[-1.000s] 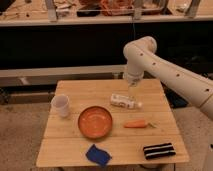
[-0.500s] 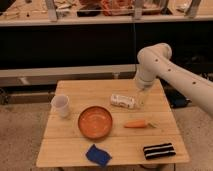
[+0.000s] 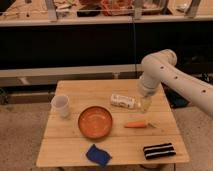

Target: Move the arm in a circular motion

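The glossy white arm (image 3: 172,75) with small dark dots comes in from the right edge, bends at a rounded elbow near the top right and points down over the right side of the wooden table (image 3: 80,90). Its pale narrow gripper (image 3: 145,104) hangs well above the table, next to the right end of a white bottle (image 3: 122,101) lying on its side. Nothing shows in the gripper.
On the table are a white cup (image 3: 61,105) at the left, an orange bowl (image 3: 95,121) in the middle, a carrot (image 3: 136,124), a blue cloth (image 3: 98,155) at the front, and a black-and-white striped object (image 3: 159,150) at the front right. A dark counter stands behind.
The arm's elbow and gripper have swung to the right and slightly nearer, from above the bottle to its right end.
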